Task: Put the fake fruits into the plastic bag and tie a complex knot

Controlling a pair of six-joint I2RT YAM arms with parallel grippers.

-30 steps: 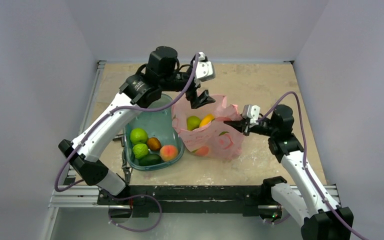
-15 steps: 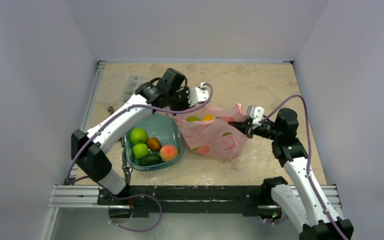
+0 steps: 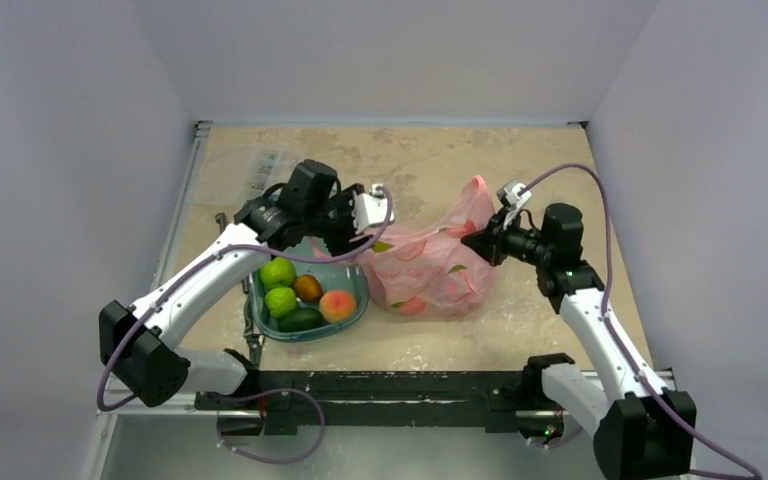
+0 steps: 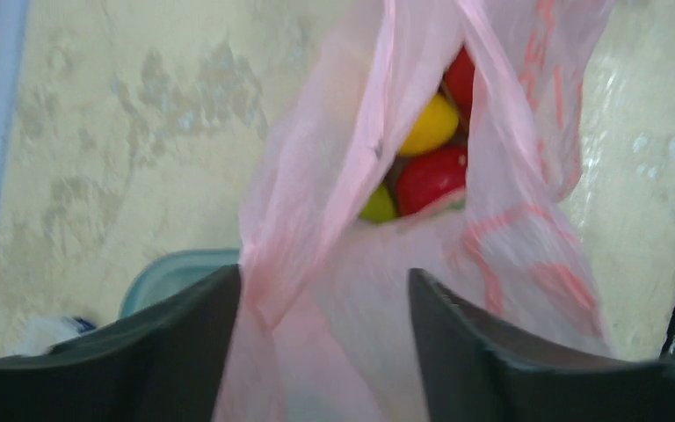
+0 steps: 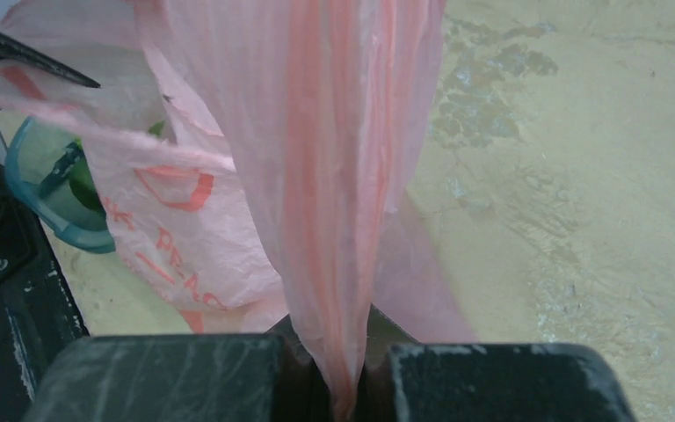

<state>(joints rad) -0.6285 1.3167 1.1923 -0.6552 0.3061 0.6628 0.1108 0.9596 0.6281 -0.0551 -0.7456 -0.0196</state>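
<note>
Far left, a teal tub (image 3: 342,270) holds five fruits (image 3: 308,288), three of them green. The left pincer (image 4: 321,352) has its jaws standing apart with loose pink film between them. The plastic bag (image 3: 430,270) lies mid-bench (image 3: 440,170), its fruit veiled – can't count it. The right pincer (image 5: 343,380) is clamped tight on the bag's stretched top – tips cut off.

Overhead wide; wrist views close, sharing bag (image 4: 316,220).
</note>
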